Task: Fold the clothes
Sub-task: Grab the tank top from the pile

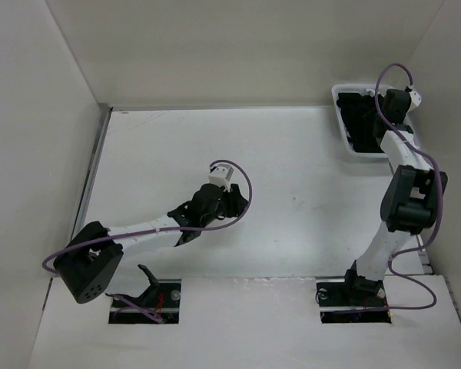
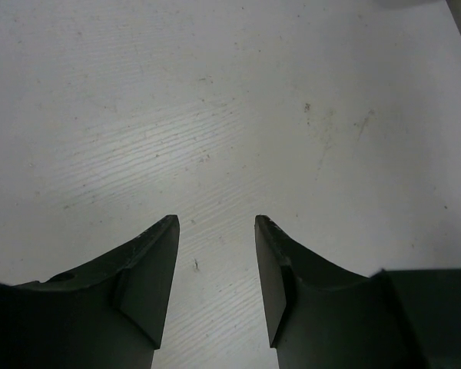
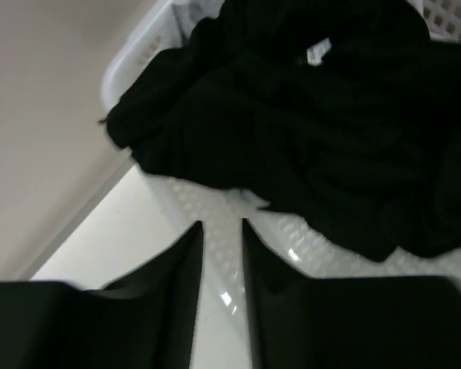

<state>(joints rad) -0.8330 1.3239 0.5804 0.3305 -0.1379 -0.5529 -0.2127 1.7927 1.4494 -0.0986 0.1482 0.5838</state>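
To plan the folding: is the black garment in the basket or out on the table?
In. The black garment lies bunched up, unfolded, inside the white lattice basket.

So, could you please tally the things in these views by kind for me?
Black soft fabric garment: 1
White plastic lattice basket: 1
White table: 1
Black two-finger robot grippers: 2 (left gripper, right gripper)
Total: 5
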